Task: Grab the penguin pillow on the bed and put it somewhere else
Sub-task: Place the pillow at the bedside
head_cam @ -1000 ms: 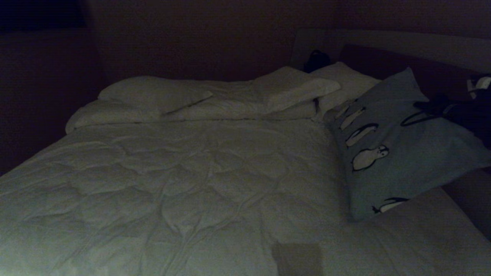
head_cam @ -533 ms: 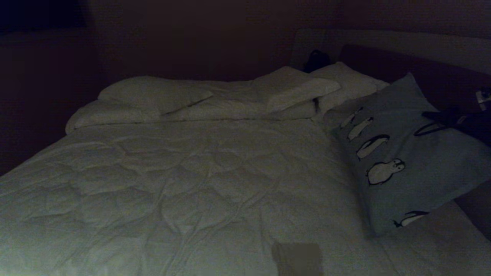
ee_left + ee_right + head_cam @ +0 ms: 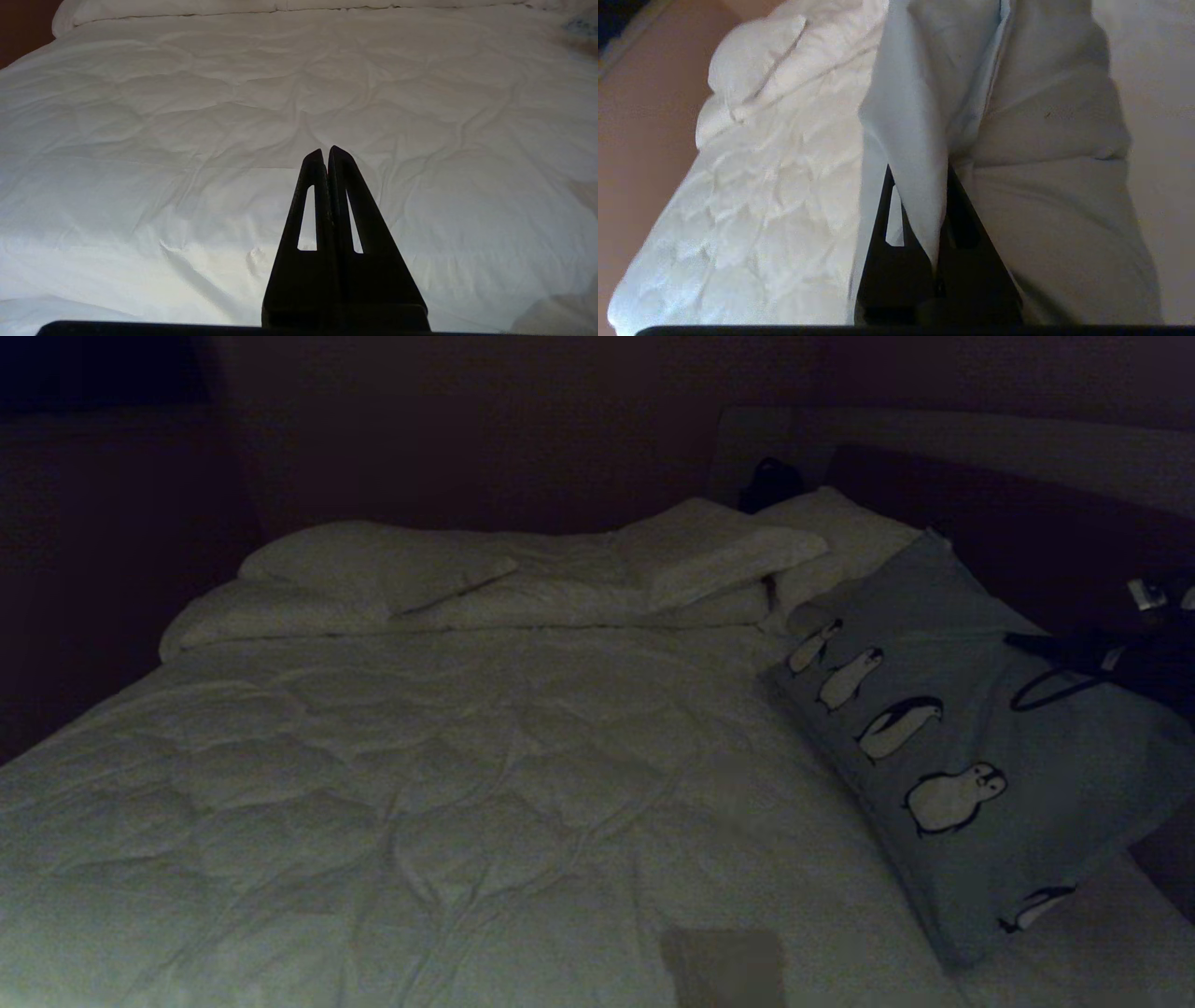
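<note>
The right gripper [image 3: 1036, 644] reaches in from the right edge of the head view and is clamped on the penguin pillow [image 3: 943, 737], pinching a fold of its grey-blue cover near the far long edge; in the right wrist view that fold [image 3: 920, 154] runs between the closed black fingers [image 3: 966, 233]. The pillow lies on the right side of the bed [image 3: 448, 784], its near end on the wrinkled white quilted comforter [image 3: 373, 821] and its far corner beside the plain white pillows [image 3: 719, 555] at the head.

The room is dim — a dark headboard [image 3: 980, 495] stands behind the pillows, and a small dark object [image 3: 770, 481] sits by it.

The pillow's long axis runs from the head of the bed toward its foot, slanting to the right as it nears the camera, with the row of penguins [image 3: 896, 723] along the edge facing the bed's middle.

The left gripper [image 3: 327, 154] hangs over the comforter, fingers pressed together, holding nothing.
</note>
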Available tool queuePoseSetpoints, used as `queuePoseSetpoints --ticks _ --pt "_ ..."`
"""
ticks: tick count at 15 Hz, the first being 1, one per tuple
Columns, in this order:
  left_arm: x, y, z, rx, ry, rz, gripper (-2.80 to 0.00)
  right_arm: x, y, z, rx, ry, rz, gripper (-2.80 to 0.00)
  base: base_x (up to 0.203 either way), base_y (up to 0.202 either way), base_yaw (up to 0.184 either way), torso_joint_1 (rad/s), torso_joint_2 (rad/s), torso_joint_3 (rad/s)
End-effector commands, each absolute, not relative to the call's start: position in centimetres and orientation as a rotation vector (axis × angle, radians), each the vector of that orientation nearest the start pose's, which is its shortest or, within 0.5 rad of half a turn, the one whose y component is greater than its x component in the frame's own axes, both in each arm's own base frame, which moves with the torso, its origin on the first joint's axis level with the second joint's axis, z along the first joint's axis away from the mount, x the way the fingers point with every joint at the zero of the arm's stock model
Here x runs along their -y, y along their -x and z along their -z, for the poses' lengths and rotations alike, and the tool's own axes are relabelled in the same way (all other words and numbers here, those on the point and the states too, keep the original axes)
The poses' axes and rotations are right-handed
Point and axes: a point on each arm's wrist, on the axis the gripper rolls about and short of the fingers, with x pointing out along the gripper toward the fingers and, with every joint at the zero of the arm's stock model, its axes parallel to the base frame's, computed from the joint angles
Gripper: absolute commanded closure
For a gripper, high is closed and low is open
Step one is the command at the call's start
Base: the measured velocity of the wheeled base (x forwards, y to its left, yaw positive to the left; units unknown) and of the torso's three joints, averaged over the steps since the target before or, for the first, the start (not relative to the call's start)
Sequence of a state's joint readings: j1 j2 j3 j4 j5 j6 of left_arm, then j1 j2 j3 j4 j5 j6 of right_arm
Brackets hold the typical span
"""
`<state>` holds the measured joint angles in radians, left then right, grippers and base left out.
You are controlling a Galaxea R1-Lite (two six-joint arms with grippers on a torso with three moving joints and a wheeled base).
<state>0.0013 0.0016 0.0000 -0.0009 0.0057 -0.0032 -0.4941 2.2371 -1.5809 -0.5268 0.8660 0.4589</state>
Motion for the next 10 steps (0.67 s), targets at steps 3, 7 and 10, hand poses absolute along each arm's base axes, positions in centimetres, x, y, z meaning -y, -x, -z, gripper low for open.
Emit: queuePoseSetpoints --ticks 3,7,10 --pt "0.0 2.3 -7.6 0.0 0.003 -0.008 0.0 22.2 -41.3 -16.8 -0.189 -0.534 -0.337 0.0 0.0 0.0 0.0 0.0 0.0 0.0" --pt "0.0 2.3 -7.6 0.0 0.003 -0.008 0.0 23.6 -40.7 -17.6 -0.161 -0.524 -0.309 0.0 0.0 0.0 0.0 0.0 0.0 0.0" --pt "0.0 2.3 -7.6 0.0 0.003 -0.008 0.0 24.0 -40.6 -17.5 -0.159 -0.529 -0.301 0.0 0.0 0.0 0.0 0.0 0.0 0.0"
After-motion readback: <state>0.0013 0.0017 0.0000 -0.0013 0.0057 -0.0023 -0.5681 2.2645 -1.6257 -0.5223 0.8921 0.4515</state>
